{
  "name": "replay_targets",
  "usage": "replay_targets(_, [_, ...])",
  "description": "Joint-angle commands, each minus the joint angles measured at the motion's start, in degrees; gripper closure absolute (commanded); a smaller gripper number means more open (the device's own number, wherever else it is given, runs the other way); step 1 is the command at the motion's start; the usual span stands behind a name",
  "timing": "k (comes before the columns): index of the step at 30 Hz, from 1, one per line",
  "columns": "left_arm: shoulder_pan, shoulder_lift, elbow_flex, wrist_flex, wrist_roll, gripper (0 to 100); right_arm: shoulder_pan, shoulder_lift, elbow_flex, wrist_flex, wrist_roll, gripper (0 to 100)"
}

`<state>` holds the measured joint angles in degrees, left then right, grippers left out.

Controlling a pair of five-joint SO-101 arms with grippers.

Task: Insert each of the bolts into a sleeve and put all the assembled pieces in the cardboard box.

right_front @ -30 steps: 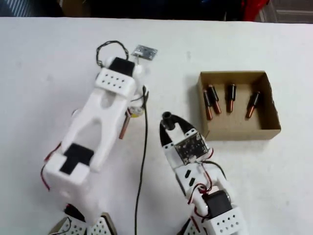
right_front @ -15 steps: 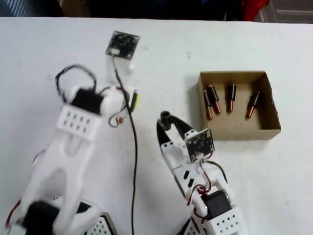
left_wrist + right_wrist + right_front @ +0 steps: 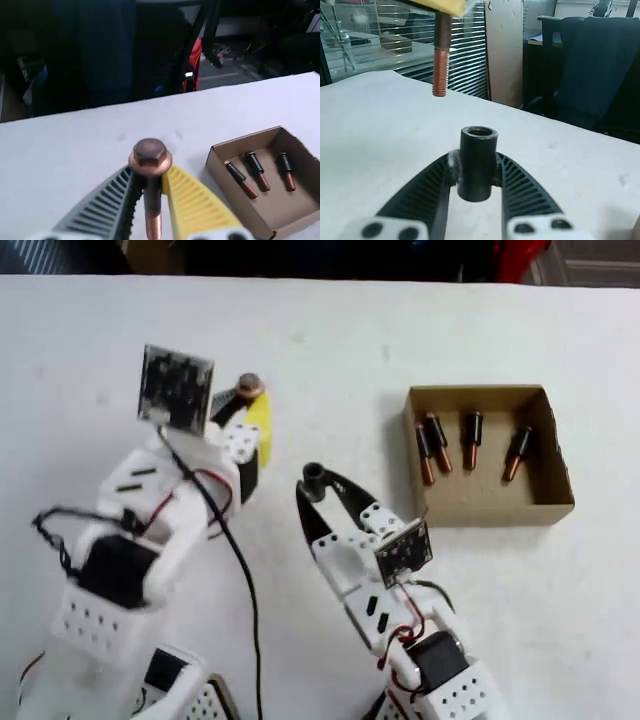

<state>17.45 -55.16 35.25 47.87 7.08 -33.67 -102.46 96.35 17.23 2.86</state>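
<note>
So they could mate, my left pincer pinched the copper bolt thread-down, my right pincer the sleeve upright.

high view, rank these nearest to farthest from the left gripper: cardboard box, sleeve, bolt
1. The bolt, clamped in the left gripper itself.
2. The sleeve, held in the right gripper near the table's middle.
3. The cardboard box, farthest, out on the right side.

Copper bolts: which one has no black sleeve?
The copper bolt held in the left gripper is bare; the four others in the brown cardboard box carry black sleeves.
</note>
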Motion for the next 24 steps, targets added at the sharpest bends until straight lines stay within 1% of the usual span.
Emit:
replay_targets(1, [1.5, -4.7, -0.6, -3.9, 0.3, 98, -0.4, -0.7, 0.5, -3.7, -0.3, 98.2])
replay_targets(4, [1.7, -7.0, -0.6, -4.8, 0.3, 98, -0.9, -0.7, 0.5, -6.2, 3.9, 98.2])
replay_targets(6, [3.0, -8.4, -0.5, -4.6, 0.2, 98, -3.2, -0.7, 0.5, -7.4, 5.9, 98.2])
replay_targets(9, [6.2, -11.0, 1.7, -4.8, -0.3, 98, -8.0, -0.6, 0.5, -7.2, 6.8, 98.2])
replay_targets(10, [7.0, -12.1, 2.6, -4.9, -0.4, 98, -8.7, -0.6, 0.5, -7.2, 6.8, 98.2])
replay_targets(13, [7.4, -15.2, 5.8, -4.9, -0.4, 98, -8.2, -0.6, 0.5, -7.1, 6.8, 98.2])
replay_targets(16, [7.9, -18.1, 8.0, -4.9, -2.8, 98, -6.7, -0.6, 0.5, -7.1, 6.4, 98.2])
replay_targets(24, [8.0, -22.9, 9.0, -4.6, -2.8, 98, -6.2, -0.6, 0.5, -4.5, 6.3, 98.2])
